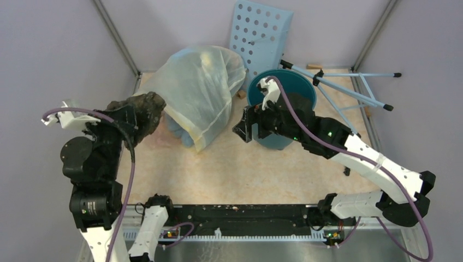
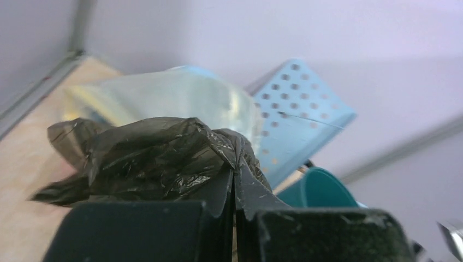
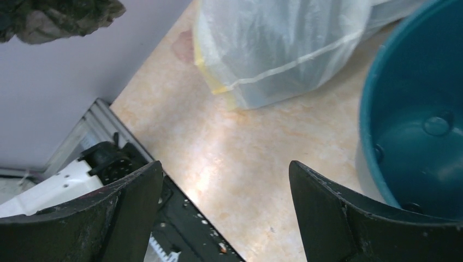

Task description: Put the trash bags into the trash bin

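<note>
- Left gripper (image 1: 126, 115) (image 2: 235, 188): the jaws are pressed together, pinching a fold of the trash bag (image 1: 143, 112) (image 2: 153, 158). In the left wrist view the two inner faces meet with only the thin film between them.
- Trash bag: dark grey-black, crinkled and bunched into a loose wad that stands out beyond the fingertips. It is held up above the left side of the surface (image 1: 229, 169), just beside the pale stuffed bag (image 1: 202, 93). It is outside the trash bin and well apart from it. The right wrist view catches it in the upper left corner (image 3: 54, 19), against the side wall.
- Trash bin (image 1: 297, 77) (image 3: 415, 109): a round teal bucket, upright with its mouth open, standing right of centre at the back. The visible part of its inside wall and floor is bare plastic. Its rim also shows low in the left wrist view (image 2: 322, 188).
- Right gripper (image 1: 244, 125) (image 3: 224, 174): the jaws are spread wide with nothing between them. It hovers at the bin's left side, facing the bare surface (image 3: 245, 136), with the bin wall just beyond one finger.
- Pale stuffed bag (image 2: 164, 98) (image 3: 284, 43): yellowish and translucent, resting between the dark bag and the bin.
- Perforated panel (image 1: 259, 33) (image 2: 300, 109): light blue, leaning against the back wall behind the bin.
- Rod frame (image 1: 349, 82): thin pale blue legs lying tilted to the bin's right.
</note>
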Controlling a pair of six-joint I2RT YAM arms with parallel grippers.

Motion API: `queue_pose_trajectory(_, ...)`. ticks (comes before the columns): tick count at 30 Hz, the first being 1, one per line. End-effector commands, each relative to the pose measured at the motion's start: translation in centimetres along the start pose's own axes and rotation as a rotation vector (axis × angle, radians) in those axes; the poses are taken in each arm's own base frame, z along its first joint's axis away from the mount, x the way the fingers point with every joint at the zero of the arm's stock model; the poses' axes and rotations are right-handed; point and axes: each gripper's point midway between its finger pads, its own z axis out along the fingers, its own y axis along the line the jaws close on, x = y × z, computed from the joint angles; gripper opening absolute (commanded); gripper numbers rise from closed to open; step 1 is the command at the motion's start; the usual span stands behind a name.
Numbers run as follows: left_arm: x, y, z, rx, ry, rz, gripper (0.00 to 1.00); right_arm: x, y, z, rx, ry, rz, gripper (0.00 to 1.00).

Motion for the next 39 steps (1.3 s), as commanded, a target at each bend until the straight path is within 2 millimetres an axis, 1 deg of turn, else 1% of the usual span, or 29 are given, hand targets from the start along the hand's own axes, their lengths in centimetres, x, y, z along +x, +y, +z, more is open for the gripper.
queue_pose_trajectory(1, 0.5, -7.8, 0.1, 0.392, 0.103, -0.053, 0.00, -2.9, 4.8, -0.7, -0.210, -0.025, 0.022, 0.84)
queue_pose_trajectory(2, 1.3, -9.0, 0.1, 0.473, 0.143, -0.080, 0.00, -3.2, 5.4, -0.8, -0.236, -0.026, 0.008, 0.85)
queue_pose_trajectory(3, 2.8, -9.6, 0.5, 0.534, 0.211, -0.121, 0.00, -3.5, 5.9, -0.9, -0.269, -0.031, -0.014, 0.85)
queue_pose_trajectory(5, 4.6, -10.9, 0.6, 0.642, 0.322, -0.200, 0.00, -4.1, 6.9, -1.2, -0.326, -0.054, -0.061, 0.87)
queue_pose_trajectory(7, 6.0, -11.6, 0.7, 0.706, 0.424, -0.259, 0.00, -4.9, 7.4, -1.7, -0.364, -0.088, -0.126, 0.88)
queue_pose_trajectory(8, 6.5, -11.9, 0.6, 0.730, 0.461, -0.258, 0.00, -5.3, 7.5, -2.0, -0.370, -0.107, -0.151, 0.88)
queue_pose_trajectory(11, 7.0, -12.5, 0.2, 0.792, 0.541, -0.234, 0.00, -6.2, 7.2, -2.7, -0.365, -0.173, -0.212, 0.90)
queue_pose_trajectory(15, 7.8, -13.3, -1.1, 0.875, 0.639, -0.220, 0.00, -6.7, 7.1, -3.3, -0.376, -0.236, -0.277, 0.90)
queue_pose_trajectory(17, 8.0, -13.6, -1.6, 0.897, 0.653, -0.223, 0.00, -7.0, 6.5, -2.9, -0.342, -0.253, -0.282, 0.89)
queue_pose_trajectory(20, 8.3, -13.6, -2.1, 0.917, 0.664, -0.248, 0.00, -8.0, 5.4, -2.1, -0.263, -0.280, -0.278, 0.88)
queue_pose_trajectory(23, 8.7, -13.8, -2.7, 0.944, 0.693, -0.272, 0.00, -8.3, 5.6, -1.0, -0.260, -0.286, -0.320, 0.89)
queue_pose_trajectory(27, 9.3, -14.1, -3.0, 0.970, 0.747, -0.275, 0.00, -7.7, 6.4, 0.7, -0.295, -0.240, -0.364, 0.88)
queue_pose_trajectory(28, 9.4, -14.1, -2.8, 0.967, 0.751, -0.277, 0.00, -7.6, 6.5, 1.2, -0.294, -0.231, -0.360, 0.86)
queue_pose_trajectory(29, 9.8, -14.4, -3.1, 0.985, 0.767, -0.277, 0.00, -7.5, 6.7, 1.5, -0.299, -0.220, -0.352, 0.80)
queue_pose_trajectory(30, 9.9, -14.6, -3.1, 0.990, 0.764, -0.274, 0.00, -7.4, 6.9, 1.7, -0.309, -0.210, -0.347, 0.68)
queue_pose_trajectory(32, 10.4, -14.7, -2.7, 0.969, 0.753, -0.274, 0.00, -7.2, 7.3, 2.0, -0.326, -0.190, -0.337, 0.39)
queue_pose_trajectory(33, 10.9, -14.6, -2.5, 0.953, 0.757, -0.277, 0.04, -7.1, 7.1, 2.1, -0.317, -0.181, -0.324, 0.20)
queue_pose_trajectory(34, 11.3, -14.3, -1.9, 0.922, 0.751, -0.277, 0.15, -6.9, 6.6, 2.1, -0.288, -0.170, -0.310, 0.11)
queue_pose_trajectory(35, 12.0, -13.9, -1.3, 0.881, 0.754, -0.277, 0.29, -6.6, 5.8, 2.1, -0.247, -0.156, -0.297, 0.00)
queue_pose_trajectory(37, 13.5, -12.4, 0.3, 0.769, 0.763, -0.283, 0.66, -6.6, 3.9, 1.7, -0.145, -0.159, -0.268, 0.00)
queue_pose_trajectory(38, 14.3, -11.6, 1.1, 0.711, 0.767, -0.283, 0.78, -6.5, 2.7, 1.3, -0.088, -0.163, -0.253, 0.00)
queue_pose_trajectory(39, 15.1, -10.7, 1.8, 0.656, 0.765, -0.282, 0.87, -6.5, 1.8, 0.7, -0.046, -0.173, -0.241, 0.00)
